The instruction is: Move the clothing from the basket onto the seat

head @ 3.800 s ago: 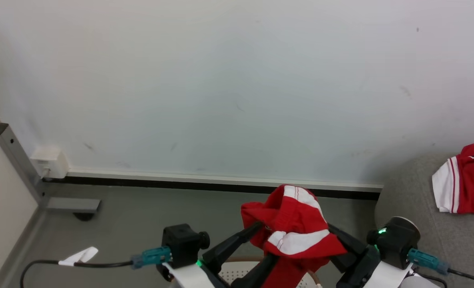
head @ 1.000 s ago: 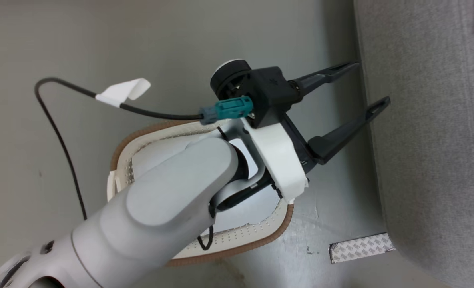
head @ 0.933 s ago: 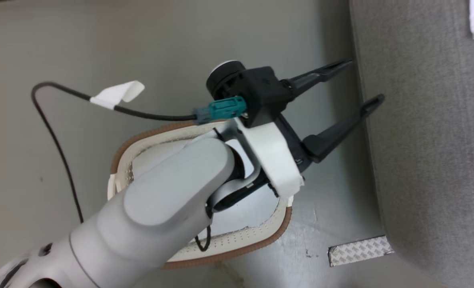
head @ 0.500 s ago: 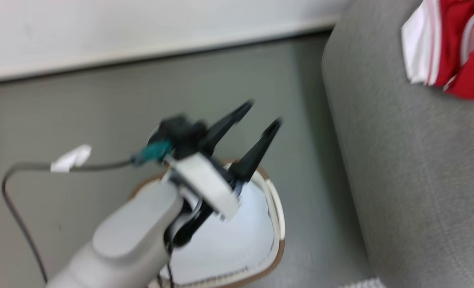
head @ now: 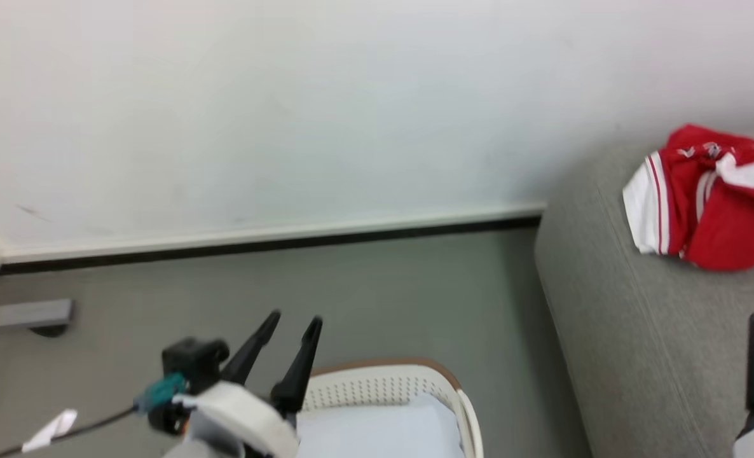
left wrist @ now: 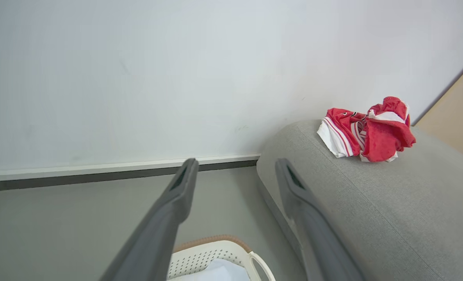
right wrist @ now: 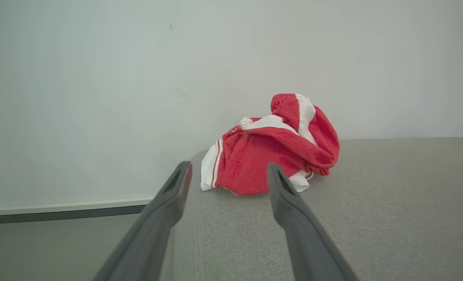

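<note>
Here, left gripper (left wrist: pixel 235 162) and right gripper (right wrist: pixel 228 168) both spread, empty. The clothing (right wrist: pixel 278 156) lies heaped on the seat (right wrist: pixel 391 195), straight ahead of the right fingertips, apart from them; the basket (left wrist: pixel 212 239) sits just below the left gripper, likely the nearer arm for it.
</note>
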